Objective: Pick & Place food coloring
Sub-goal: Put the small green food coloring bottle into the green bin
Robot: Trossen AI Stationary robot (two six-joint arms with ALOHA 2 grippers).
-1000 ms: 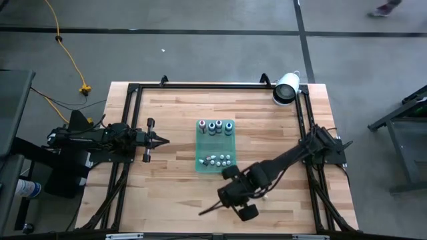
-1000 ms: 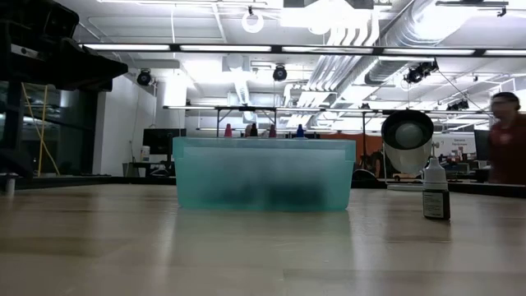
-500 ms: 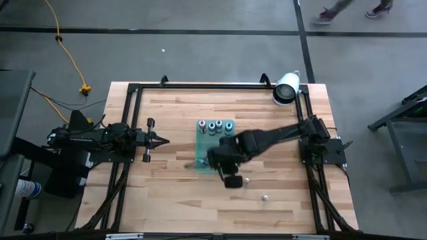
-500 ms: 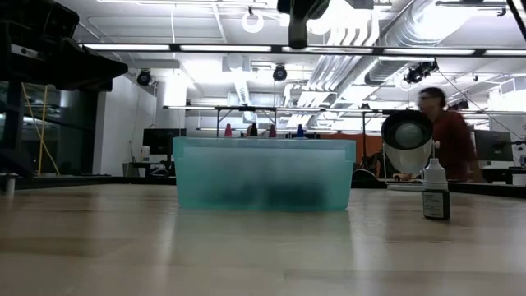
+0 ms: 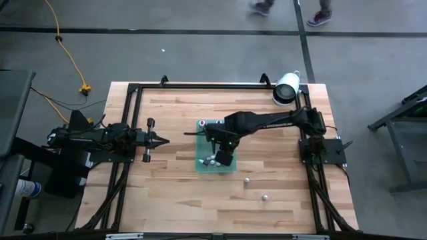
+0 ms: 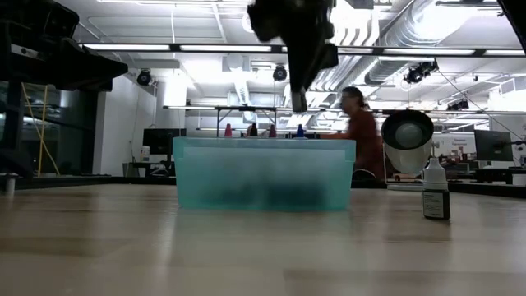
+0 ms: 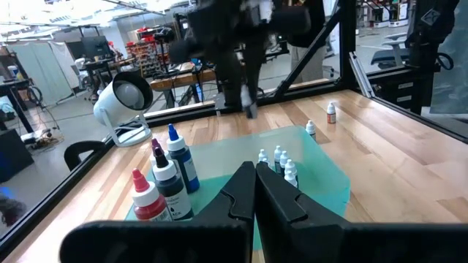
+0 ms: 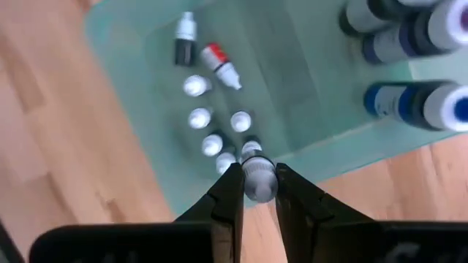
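The translucent green tray (image 5: pixel 200 148) sits mid-table, with larger coloured-top bottles (image 5: pixel 215 127) upright at its far end and small whitish bottles (image 8: pixel 199 117) at its near end. My right gripper (image 5: pixel 222 155) hangs over the tray's near end (image 6: pixel 297 100), shut on a small whitish food coloring bottle (image 8: pixel 257 183). Two more small bottles (image 5: pixel 246 180) (image 5: pixel 265 197) stand on the wood near the tray's right side. My left gripper (image 5: pixel 163 140) waits shut and empty at the table's left, its fingers also showing in its wrist view (image 7: pixel 254 179). My right gripper pinches the small bottle between its two fingers, whose tips (image 8: pixel 232 183) stand on either side of its round whitish top (image 8: pixel 257 178). The fingers come from above, pointing down. The bottle is lifted clear, above the tray's near end.
A large white cylinder (image 5: pixel 285 88) lies at the far right corner. A black frame (image 5: pixel 133 90) runs along the table's edges. One loose bottle stands upright at the right in the low view (image 6: pixel 436 193). A person (image 6: pixel 362 136) walks in the room behind.
My right gripper has swung from the table's near middle area toward the far edge, ending over the tray's near end. In the low view it has come down toward the tray. The person behind has walked across toward the left.
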